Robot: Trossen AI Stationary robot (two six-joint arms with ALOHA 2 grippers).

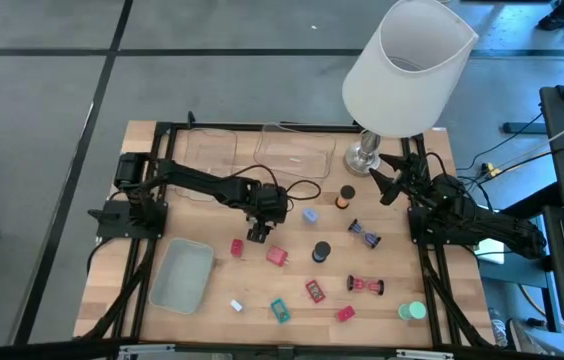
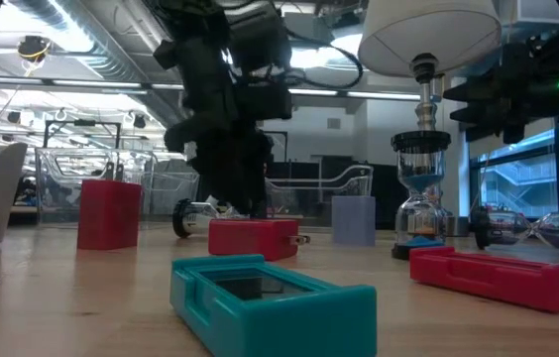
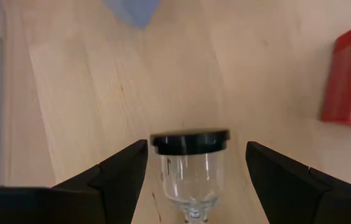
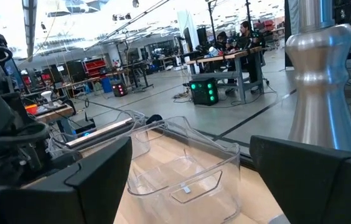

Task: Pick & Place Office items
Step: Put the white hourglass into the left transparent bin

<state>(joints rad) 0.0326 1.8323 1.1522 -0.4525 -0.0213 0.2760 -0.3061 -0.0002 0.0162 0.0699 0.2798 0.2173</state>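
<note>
A small clear hourglass with a black end cap (image 3: pixel 190 142) lies on its side on the wooden table. My left gripper (image 3: pixel 194 163) slants down over it, open, one finger on each side of the cap with a gap at both. In the high view this gripper (image 1: pixel 259 233) stands left of centre and hides the hourglass. A red block (image 1: pixel 236 246), another red block (image 1: pixel 277 257) and a lavender piece (image 1: pixel 310 214) lie close by. My right gripper (image 1: pixel 387 178) waits open by the lamp's foot, holding nothing.
A big white lamp (image 1: pixel 402 70) stands at the far right and clear trays (image 1: pixel 297 152) at the far edge. A pale green tray (image 1: pixel 184 275) sits near left. Four more hourglasses, two of them upright, teal (image 1: pixel 280 311) and red (image 1: pixel 315 290) pieces are scattered to the right.
</note>
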